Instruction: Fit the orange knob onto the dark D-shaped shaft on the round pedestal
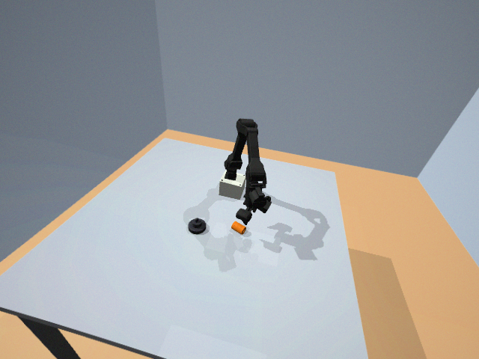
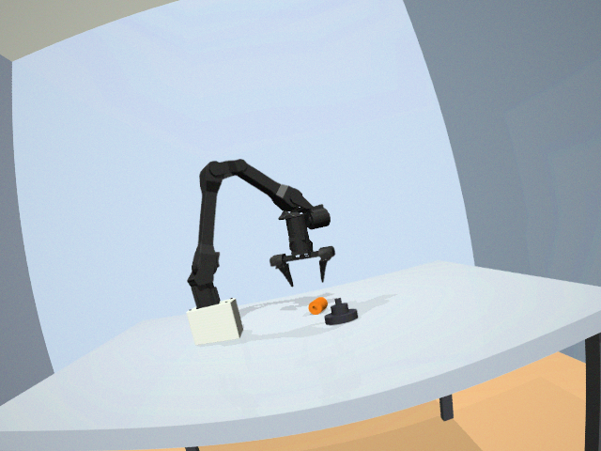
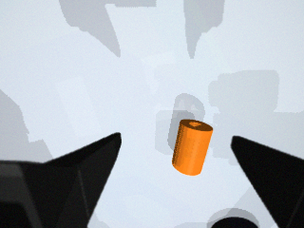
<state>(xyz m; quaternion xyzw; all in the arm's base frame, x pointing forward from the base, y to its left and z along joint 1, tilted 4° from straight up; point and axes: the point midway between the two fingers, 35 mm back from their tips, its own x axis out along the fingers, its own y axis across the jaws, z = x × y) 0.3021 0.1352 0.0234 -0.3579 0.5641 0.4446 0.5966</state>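
Exterior view: a pale grey surface (image 2: 437, 330) stands on dark legs over an orange floor (image 2: 524, 402), between blue-grey walls. The fingers (image 2: 322, 270) hang spread wide, holding nothing, above the orange knob (image 2: 317, 305) lying on its side beside the pedestal (image 2: 341, 316). No writing is readable.

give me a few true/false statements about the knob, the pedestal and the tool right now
1. The orange knob lies on its side on the table. True.
2. The tool is shut on the knob. False: it is open, holds nothing, and hangs above the knob.
3. The knob is seated on the pedestal. False: it lies beside the pedestal, apart from it.
4. The dark shaft stands bare. True.
5. The arm's white base sits on the table. True.
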